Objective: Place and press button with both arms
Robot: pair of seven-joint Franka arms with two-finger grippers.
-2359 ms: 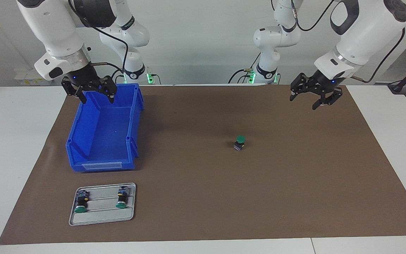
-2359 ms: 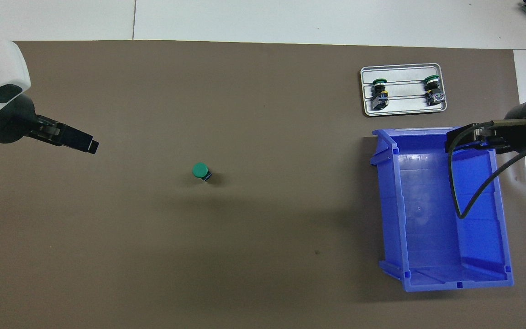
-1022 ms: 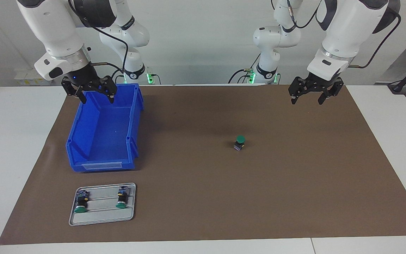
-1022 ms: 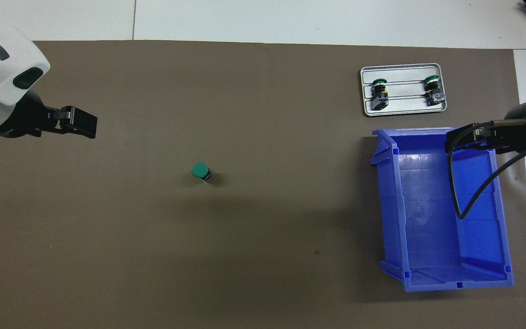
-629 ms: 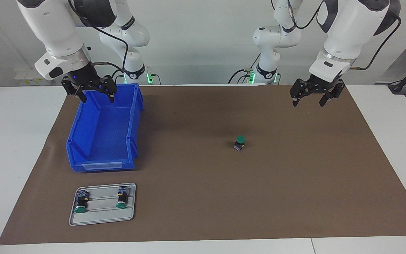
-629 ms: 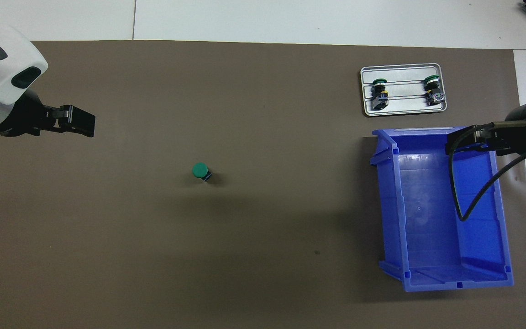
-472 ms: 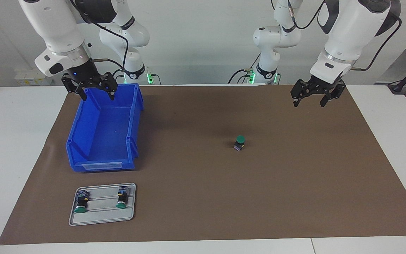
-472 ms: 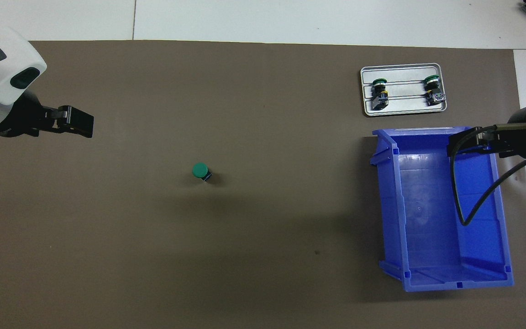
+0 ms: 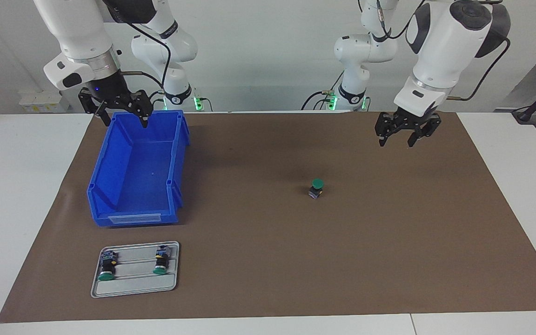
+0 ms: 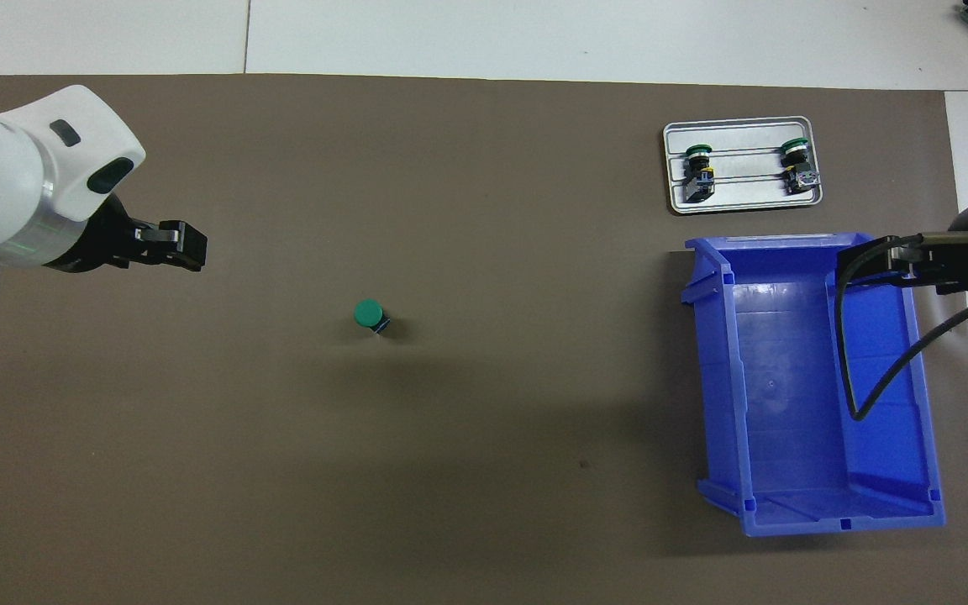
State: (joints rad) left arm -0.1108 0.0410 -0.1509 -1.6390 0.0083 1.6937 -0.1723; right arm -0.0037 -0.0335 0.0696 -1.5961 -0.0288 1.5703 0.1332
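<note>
Left tool [image 9: 393,137] hangs over bare brown mat [image 9: 389,242] at the left arm's end of the worktop [image 9: 519,153], empty, its fingertips apart with a gap showing between them. My right tool [image 9: 122,116] sits over the tray-side end of the open blue plastic bin [image 9: 110,186], spread wide and holding nothing.

I've got the target in sight: the small push-button with the round green cap and black body [image 9: 315,188] stands upright on its blue-and-yellow base, alone on the mat, well apart from both tools and nearer the left arm's end.

I judge it light and rigid, hard plastic, so it won't give under the fingers. Its smooth cap looks slippery and overhangs the body. I'd take hold low, across the black cylinder beneath the cap, keeping the cap free for pressing. It's narrow and tall for its footprint, so a nudge could tip it.

Counting now: three buttons in all, one standing here and two lying on their sides [image 9: 106,268] [image 9: 160,262] in the grey ridged metal tray [image 9: 133,288]. One tray, one bin, two arms, two tools.
</note>
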